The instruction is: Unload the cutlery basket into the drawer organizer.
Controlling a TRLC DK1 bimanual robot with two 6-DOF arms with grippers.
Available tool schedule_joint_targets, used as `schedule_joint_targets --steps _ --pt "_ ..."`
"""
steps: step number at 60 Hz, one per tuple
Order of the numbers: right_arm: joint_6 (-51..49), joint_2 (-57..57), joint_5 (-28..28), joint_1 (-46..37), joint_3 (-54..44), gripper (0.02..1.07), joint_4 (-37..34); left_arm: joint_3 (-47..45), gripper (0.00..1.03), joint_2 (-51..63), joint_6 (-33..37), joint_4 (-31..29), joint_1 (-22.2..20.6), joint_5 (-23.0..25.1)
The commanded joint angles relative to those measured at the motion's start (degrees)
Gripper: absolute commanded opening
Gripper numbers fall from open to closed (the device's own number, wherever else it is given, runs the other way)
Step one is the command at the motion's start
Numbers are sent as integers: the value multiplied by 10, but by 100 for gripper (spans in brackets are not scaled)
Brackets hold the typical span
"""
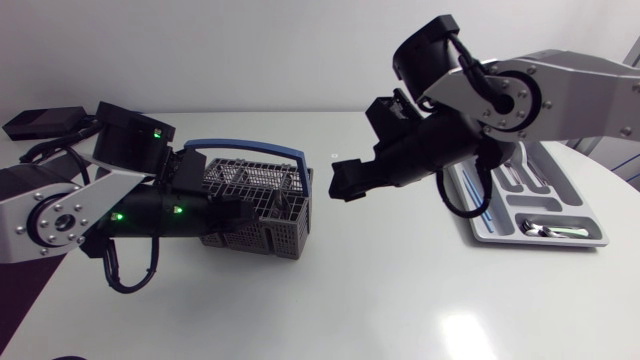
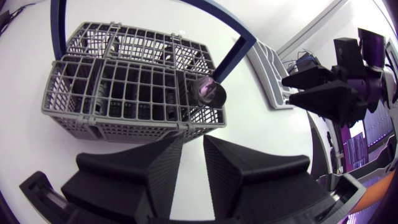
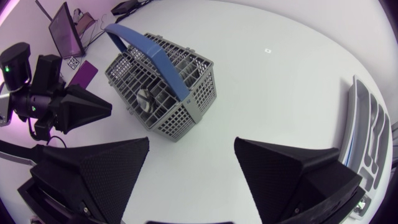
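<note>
White table (image 1: 330, 300) is lying open between basket (image 1: 275, 235) and organizer (image 1: 590, 238), which is sitting at its right edge. Left gripper (image 2: 194, 138) is hovering at basket, fingers narrowly apart; right gripper (image 3: 192, 142) is hanging spread wide, empty.

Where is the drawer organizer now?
Head view: the drawer organizer lies on the table, at its right, partly under the right arm, apart from the cutlery basket.

White glossy table (image 1: 380, 280), rounded edge on the right; soft glare of light near its front
</note>
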Motion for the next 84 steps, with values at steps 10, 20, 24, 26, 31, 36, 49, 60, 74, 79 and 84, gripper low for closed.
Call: schedule_joint_targets --steps 10,20,24,26,31,36,49,60,74,79,84 --pt "16 14 39 43 -36 100 30 29 28 13 -41 6 2 -13" --pt "21 16 55 60 -49 100 47 46 28 15 -76 1 -8 -40" --pt "22 16 60 68 -56 100 57 56 28 21 -88 -10 -14 -52" --pt "22 16 67 73 -58 100 59 60 28 22 -91 -13 -17 -56" --pt "22 18 87 87 -65 100 73 66 28 25 -96 -17 -28 -71" --pt "22 19 95 93 -69 100 77 74 28 29 -109 -24 -34 -73" --pt "22 20 105 94 -82 100 90 115 28 47 -174 -64 -64 -105" --pt "22 14 106 92 -93 100 95 158 28 87 -220 -96 -74 -120" --pt "5 8 114 96 -107 100 113 191 28 116 -252 -110 -100 -143" --pt "-2 7 114 97 -113 100 123 200 28 125 -266 -114 -107 -149" --pt "-6 7 114 96 -117 100 129 205 28 130 -279 -115 -113 -153"
